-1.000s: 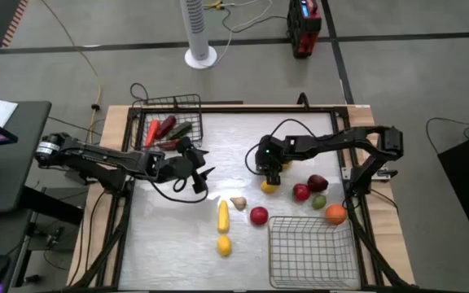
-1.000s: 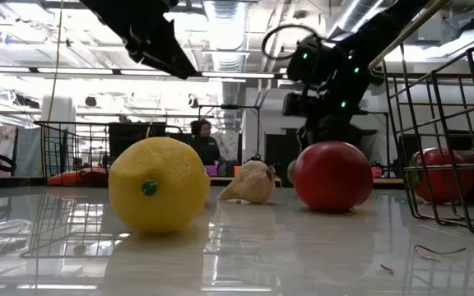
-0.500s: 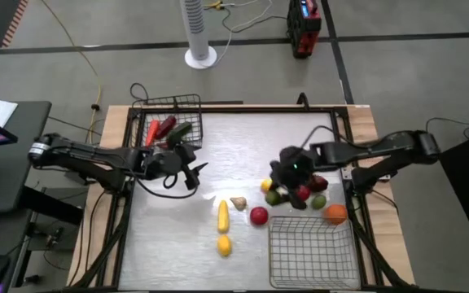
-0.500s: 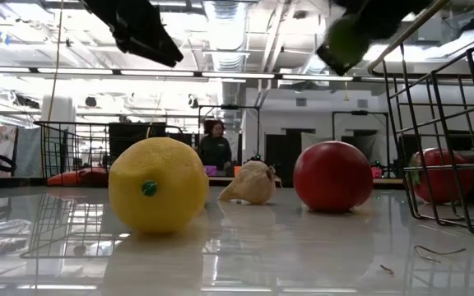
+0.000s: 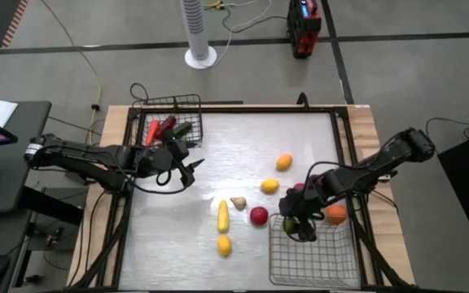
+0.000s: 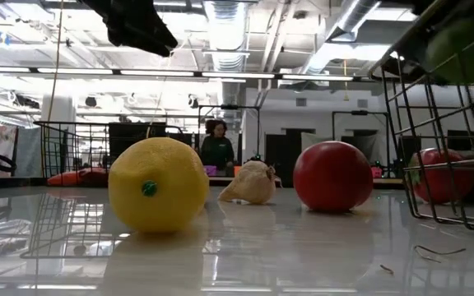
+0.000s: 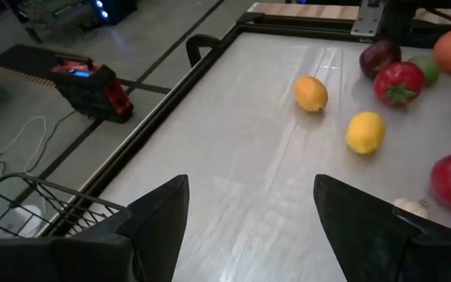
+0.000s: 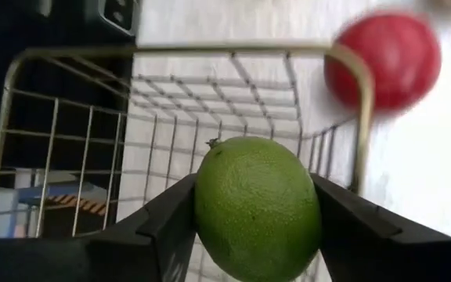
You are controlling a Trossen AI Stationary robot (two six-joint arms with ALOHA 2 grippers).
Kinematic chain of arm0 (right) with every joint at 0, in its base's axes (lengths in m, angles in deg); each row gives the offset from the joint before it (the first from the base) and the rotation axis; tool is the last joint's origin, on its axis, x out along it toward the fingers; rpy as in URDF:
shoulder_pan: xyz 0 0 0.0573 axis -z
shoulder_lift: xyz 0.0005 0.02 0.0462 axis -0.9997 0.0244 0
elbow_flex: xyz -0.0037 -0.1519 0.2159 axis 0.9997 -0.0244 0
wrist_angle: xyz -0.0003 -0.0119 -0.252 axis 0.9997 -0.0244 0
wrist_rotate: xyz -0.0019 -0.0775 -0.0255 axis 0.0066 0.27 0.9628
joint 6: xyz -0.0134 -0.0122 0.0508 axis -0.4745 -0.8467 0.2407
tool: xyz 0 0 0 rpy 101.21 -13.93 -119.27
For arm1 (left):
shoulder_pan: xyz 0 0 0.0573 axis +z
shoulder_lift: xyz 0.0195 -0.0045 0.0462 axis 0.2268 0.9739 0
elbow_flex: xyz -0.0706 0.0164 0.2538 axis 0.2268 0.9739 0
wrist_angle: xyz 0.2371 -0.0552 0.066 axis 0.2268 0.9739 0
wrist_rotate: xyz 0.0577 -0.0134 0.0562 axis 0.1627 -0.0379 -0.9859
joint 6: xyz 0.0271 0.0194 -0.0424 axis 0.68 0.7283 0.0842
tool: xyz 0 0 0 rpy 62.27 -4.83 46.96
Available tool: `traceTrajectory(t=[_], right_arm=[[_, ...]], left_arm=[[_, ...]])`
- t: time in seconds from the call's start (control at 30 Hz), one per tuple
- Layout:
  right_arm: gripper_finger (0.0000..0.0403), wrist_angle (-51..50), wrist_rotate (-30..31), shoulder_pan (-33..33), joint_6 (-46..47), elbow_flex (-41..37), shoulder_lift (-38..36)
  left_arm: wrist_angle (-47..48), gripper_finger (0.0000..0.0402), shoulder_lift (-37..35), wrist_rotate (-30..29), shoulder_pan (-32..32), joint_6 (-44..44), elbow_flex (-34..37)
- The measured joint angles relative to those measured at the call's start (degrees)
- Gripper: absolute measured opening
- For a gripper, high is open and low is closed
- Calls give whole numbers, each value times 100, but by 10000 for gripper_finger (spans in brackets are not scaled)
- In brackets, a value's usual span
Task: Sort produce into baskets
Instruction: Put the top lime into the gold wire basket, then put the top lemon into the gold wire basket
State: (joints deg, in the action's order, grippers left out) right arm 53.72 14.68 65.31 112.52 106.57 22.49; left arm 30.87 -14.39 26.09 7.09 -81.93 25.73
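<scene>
A: Item one, right gripper?

B: I log it over the near basket, at the rim nearest the middle of the tabletop. Jaws clamped on a green lime, held above the wire floor of that basket.

A: Left gripper?

B: Just beside the far basket, above the tabletop. Jaws apart, nothing between them.

A: Contents, far basket?

B: I count elongated red pieces and a dark green piece lying inside.

A: Loose stock on the tabletop?

B: One orange-yellow fruit and one yellow fruit near the middle; a red tomato just outside the near basket's corner; a pale garlic bulb beside a long yellow piece; a lemon nearest the front edge; an orange at the near basket's far rim, partly hidden by the right arm
</scene>
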Motion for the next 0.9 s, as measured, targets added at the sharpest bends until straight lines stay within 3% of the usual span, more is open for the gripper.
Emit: traceTrajectory(t=[0.23,0.47,0.53,0.73,0.9], right_arm=[[304,-28,-91,-115,543,-7,-187],[311,-132,-271,-119,439,67,-628],[309,-344,267,-64,181,125,-804],[304,-1446,2895,606,-487,197,-1125],[304,-1503,3088,1411,-1102,159,-869]], left_arm=[[43,263,-1,-2,0,35,1],[41,263,-1,0,0,122,-1],[36,263,-1,0,0,120,-1],[31,263,2,0,0,116,-1],[34,263,4,1,0,114,-1]])
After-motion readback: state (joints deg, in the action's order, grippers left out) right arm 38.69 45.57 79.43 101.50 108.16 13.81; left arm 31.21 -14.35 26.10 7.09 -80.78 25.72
